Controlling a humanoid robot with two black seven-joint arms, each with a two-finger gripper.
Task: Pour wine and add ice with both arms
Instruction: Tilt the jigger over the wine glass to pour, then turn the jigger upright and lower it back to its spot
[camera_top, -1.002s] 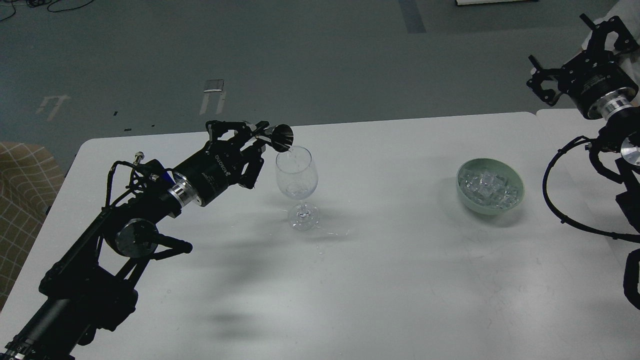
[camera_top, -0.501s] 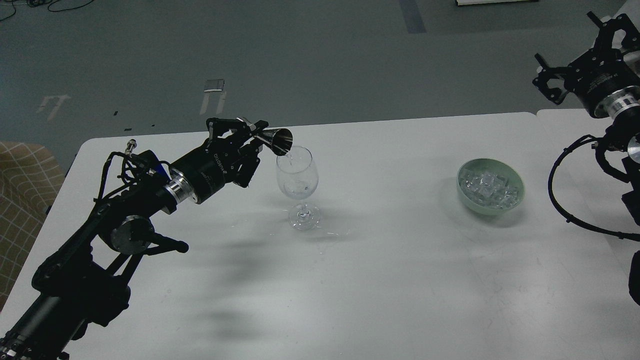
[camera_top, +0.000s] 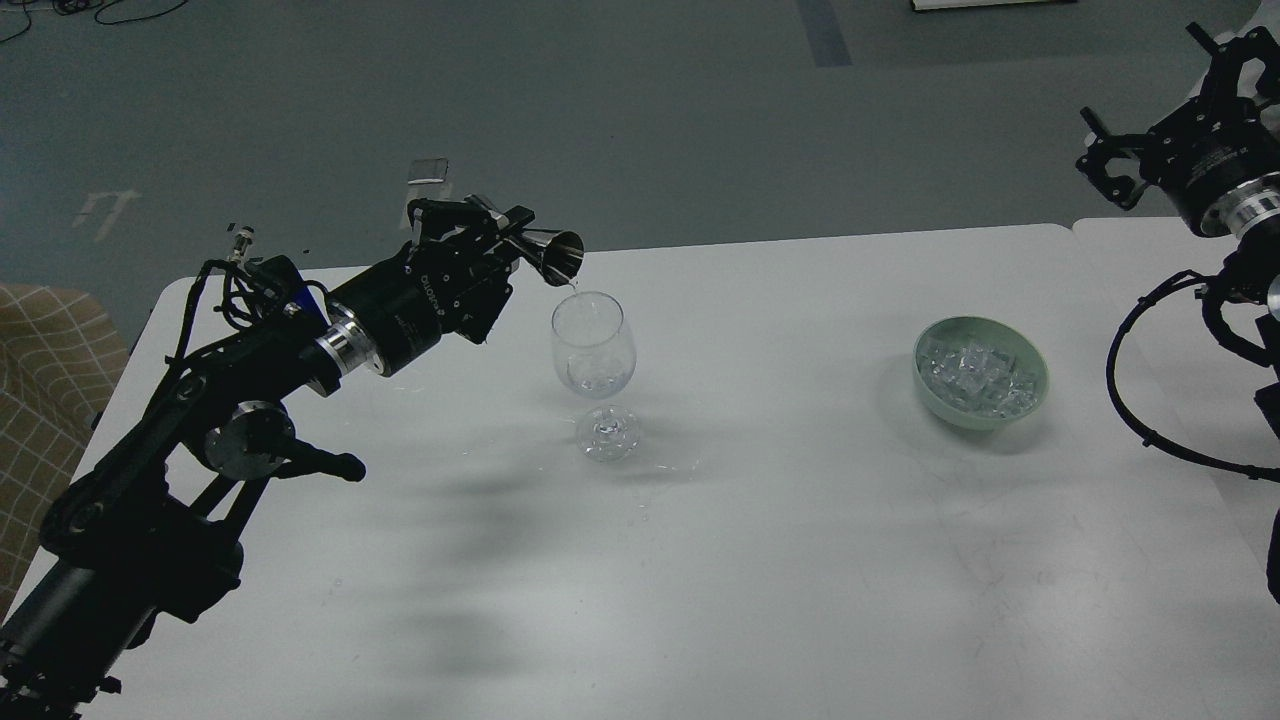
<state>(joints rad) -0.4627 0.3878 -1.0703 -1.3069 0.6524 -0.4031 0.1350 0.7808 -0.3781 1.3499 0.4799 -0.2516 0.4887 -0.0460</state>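
In the head view, a white table (camera_top: 760, 560) fills the lower part of the frame, with grey floor (camera_top: 640, 110) beyond it. The left arm (camera_top: 200, 400) reaches in from about 8 o'clock and ends in the left gripper (camera_top: 490, 235), whose fingers are clamped on a small steel jigger (camera_top: 545, 255). The jigger is tipped over, its open mouth facing 4 o'clock and hanging just above the rim of the wine glass (camera_top: 594, 350), at the glass's 11 o'clock. A drop of clear liquid shows at the jigger's lip. The glass stands upright on its foot near the table's middle, with a little clear liquid at the bottom of its bowl.

At 3 o'clock from the glass, well apart from it, sits a pale green bowl (camera_top: 1030, 395) on the table. The ice (camera_top: 975, 372) lies heaped inside it as small clear cubes.

The right arm (camera_top: 1245, 260) comes in at the right edge, its looped black cable hanging over the table's corner. The right gripper (camera_top: 1165, 100) is raised at 1 o'clock from the bowl, over the floor beyond the table's far edge, its prongs spread apart and holding nothing.
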